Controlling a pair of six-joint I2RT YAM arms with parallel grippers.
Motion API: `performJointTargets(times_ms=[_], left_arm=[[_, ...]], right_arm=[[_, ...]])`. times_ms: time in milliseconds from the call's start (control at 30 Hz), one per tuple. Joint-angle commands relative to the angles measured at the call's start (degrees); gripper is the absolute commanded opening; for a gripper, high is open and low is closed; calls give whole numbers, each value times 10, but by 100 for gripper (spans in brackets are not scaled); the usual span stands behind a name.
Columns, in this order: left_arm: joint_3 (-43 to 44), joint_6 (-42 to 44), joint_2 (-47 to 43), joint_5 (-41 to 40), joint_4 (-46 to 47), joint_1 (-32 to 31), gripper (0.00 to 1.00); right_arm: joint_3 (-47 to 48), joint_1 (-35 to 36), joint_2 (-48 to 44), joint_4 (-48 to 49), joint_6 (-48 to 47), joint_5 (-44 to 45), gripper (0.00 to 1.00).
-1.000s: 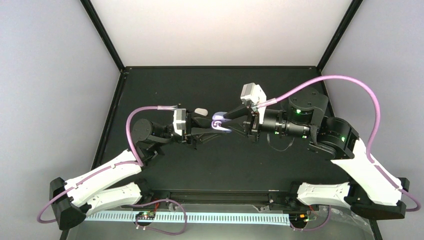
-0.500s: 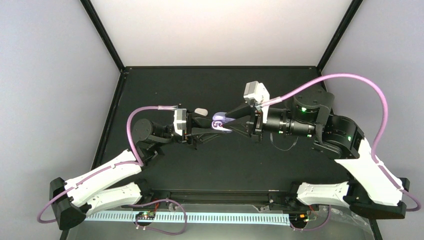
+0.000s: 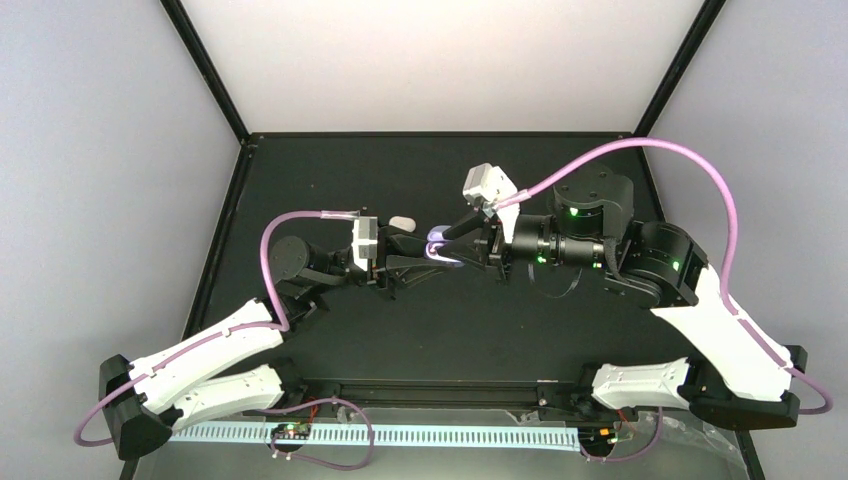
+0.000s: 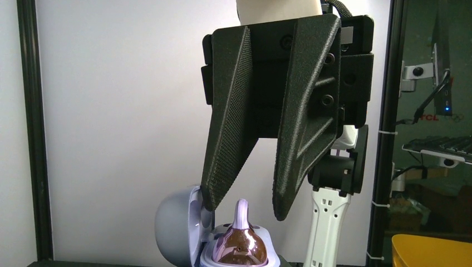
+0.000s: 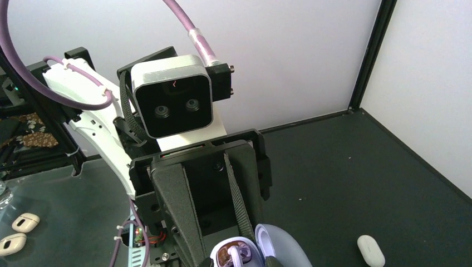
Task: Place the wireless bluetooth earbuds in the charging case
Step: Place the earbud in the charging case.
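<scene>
Near the middle of the top view we see the two grippers meet tip to tip over the dark table. The left gripper comes in from the left and pinches the case between its fingers, holding it off the surface with the opening facing up. In the left wrist view the case sits at the bottom centre, its lid swung open to the left and the lavender inside showing. One bud is in a well, its stem pointing straight up. The right gripper hangs directly above it, filling the centre of that frame; its fingers are spread, one tip just beside the lid and the other to the right of the stem, with a clear gap on both sides. They grip nothing. We cannot make out the other well. The second bud lies loose on the table, at the lower right of the right wrist view and, from above, just up and left of the left gripper's fingers.
</scene>
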Motion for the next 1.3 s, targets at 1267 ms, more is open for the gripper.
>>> performJointTargets(times_ms=[1267], left_arm=[[36, -12, -2, -31, 28, -9, 2]], right_arm=[[-49, 1, -29, 58, 30, 29, 1]])
